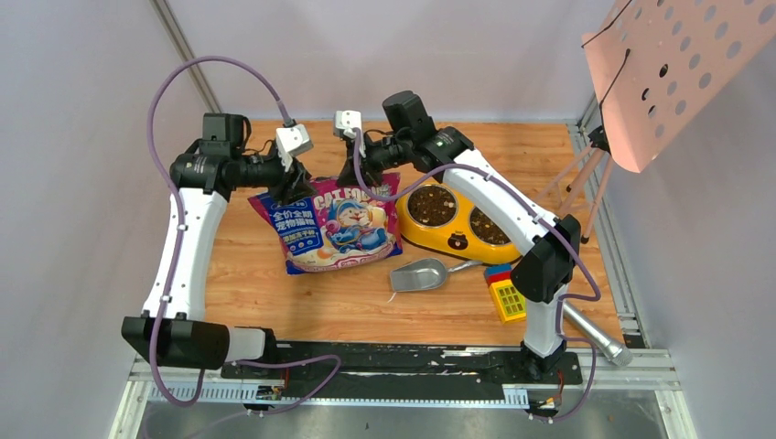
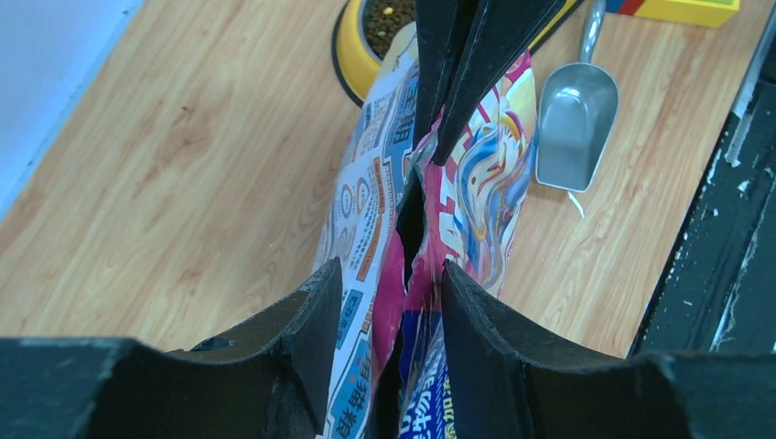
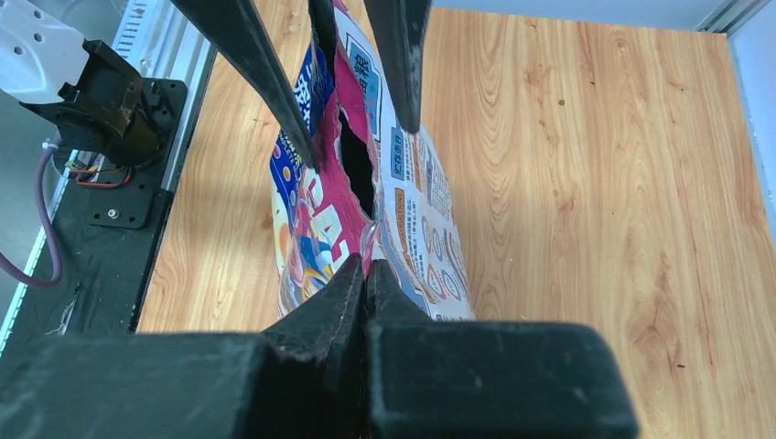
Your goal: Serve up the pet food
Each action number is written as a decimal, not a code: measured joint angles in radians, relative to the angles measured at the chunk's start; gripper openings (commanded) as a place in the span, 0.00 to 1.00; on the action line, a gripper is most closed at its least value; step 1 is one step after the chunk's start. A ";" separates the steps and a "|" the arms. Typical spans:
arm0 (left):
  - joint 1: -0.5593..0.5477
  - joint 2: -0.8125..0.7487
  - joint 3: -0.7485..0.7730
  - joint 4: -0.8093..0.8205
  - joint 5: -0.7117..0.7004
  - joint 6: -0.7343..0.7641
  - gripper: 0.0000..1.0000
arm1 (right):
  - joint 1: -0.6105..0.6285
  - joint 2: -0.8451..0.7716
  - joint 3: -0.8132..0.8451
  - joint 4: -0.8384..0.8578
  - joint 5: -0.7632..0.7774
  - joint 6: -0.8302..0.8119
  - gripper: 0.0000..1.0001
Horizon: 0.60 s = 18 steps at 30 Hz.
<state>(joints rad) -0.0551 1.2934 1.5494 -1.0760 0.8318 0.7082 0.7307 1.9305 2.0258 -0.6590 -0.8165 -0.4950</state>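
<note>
Item: cat food bag (image 1: 334, 224), glossy blue and magenta, base resting on the bench (image 1: 274, 306) between the two arms, torn mouth gaping upward. Right pincer (image 3: 366, 267): jaws pressed fully together, pinching one end of the bag's top edge, apparently acting as the anchor that is holding the bag erect and its mouth taut. Left pincer (image 2: 389, 274): jaws standing partly apart, straddling the opposite end of that edge without clamping it, probably free to regrip because the other side is bearing the bag. Pet food (image 1: 432, 206): dark kibble is lying in both wells of the yellow feeder (image 1: 455, 245), just beside the bag; any remainder inside the bag is hidden. Metal scoop (image 1: 419, 274): lying empty on the bench in front of the feeder, suggesting serving is largely done.
</note>
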 measured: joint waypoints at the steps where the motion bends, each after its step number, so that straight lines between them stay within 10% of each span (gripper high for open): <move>1: -0.003 0.013 0.000 -0.005 0.005 0.008 0.50 | 0.000 0.000 0.000 0.002 0.000 0.000 0.00; 5: -0.016 0.044 0.000 -0.028 0.016 0.047 0.37 | 0.000 -0.006 -0.016 0.015 -0.002 -0.002 0.01; 12: -0.035 0.044 0.000 -0.070 0.020 0.126 0.08 | 0.001 -0.048 -0.089 0.052 -0.023 -0.058 0.35; 18: -0.038 0.044 0.000 -0.073 0.019 0.152 0.00 | 0.017 -0.087 -0.154 0.071 -0.023 -0.142 0.30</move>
<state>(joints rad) -0.0933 1.3376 1.5494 -1.1488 0.8509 0.8600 0.7479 1.8431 1.8717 -0.5877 -0.8398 -0.6369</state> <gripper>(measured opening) 0.018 0.355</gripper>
